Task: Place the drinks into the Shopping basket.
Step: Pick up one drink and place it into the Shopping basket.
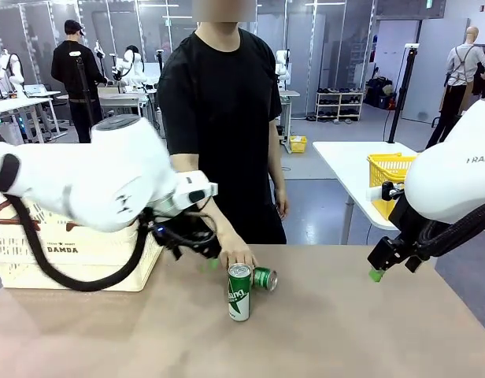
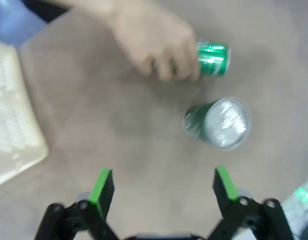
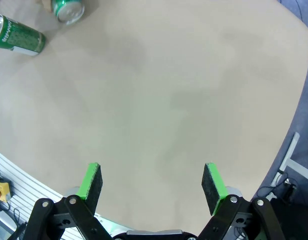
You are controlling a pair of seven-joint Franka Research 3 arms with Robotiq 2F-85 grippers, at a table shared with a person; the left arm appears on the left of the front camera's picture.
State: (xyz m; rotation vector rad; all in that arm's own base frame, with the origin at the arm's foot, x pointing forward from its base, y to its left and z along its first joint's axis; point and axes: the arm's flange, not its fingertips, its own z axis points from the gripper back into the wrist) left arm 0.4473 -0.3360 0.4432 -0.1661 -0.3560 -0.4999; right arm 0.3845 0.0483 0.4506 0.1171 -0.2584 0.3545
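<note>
Two slim green metal drinks sit near the middle of the smooth tan desk (image 1: 345,331). The upright can (image 1: 239,292) shows its silver lid. The lying can (image 1: 265,278) rests on its side just beyond it, with a person's hand (image 1: 237,256) on it. The Shopping basket (image 1: 69,252), cream slotted plastic with a brown rim, stands at the desk's left side.

The left end effector (image 2: 163,175) hovers over the desk near both cans, green-padded fingers spread wide and empty. The right end effector (image 3: 151,169) hangs over the right side, well apart from the cans, fingers likewise wide and empty. Bare desk runs beneath it to the rounded right edge.
</note>
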